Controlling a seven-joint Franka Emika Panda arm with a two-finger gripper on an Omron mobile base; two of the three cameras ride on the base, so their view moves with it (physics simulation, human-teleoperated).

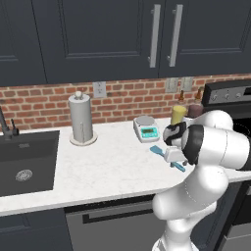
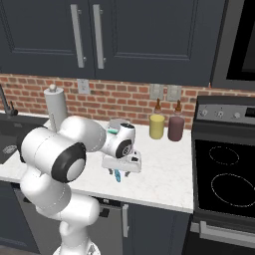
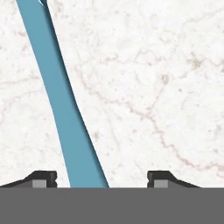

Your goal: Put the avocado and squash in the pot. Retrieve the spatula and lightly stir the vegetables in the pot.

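While the hand (image 3: 100, 181) is hanging open over the counter (image 3: 166, 87), the spatula (image 3: 61, 100) is lying between its fingers, running toward eleven o'clock.

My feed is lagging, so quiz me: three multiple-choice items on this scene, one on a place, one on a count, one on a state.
1. Where does the spatula lie?
A. in the sink
B. on the white counter
C. on the stove

2. How many bottles stand by the brick wall beside the stove?
A. two
B. four
C. none

3. How does the end effector stand to the spatula?
A. clamped on it and lifted
B. far off over the sink
C. low over it, fingertips on either side of the handle, gaps showing

Answers: 1 B, blue handle flat on marble in the hand view. 2 A, one yellow and one dark red. 3 C, marble shows between handle and each tip.
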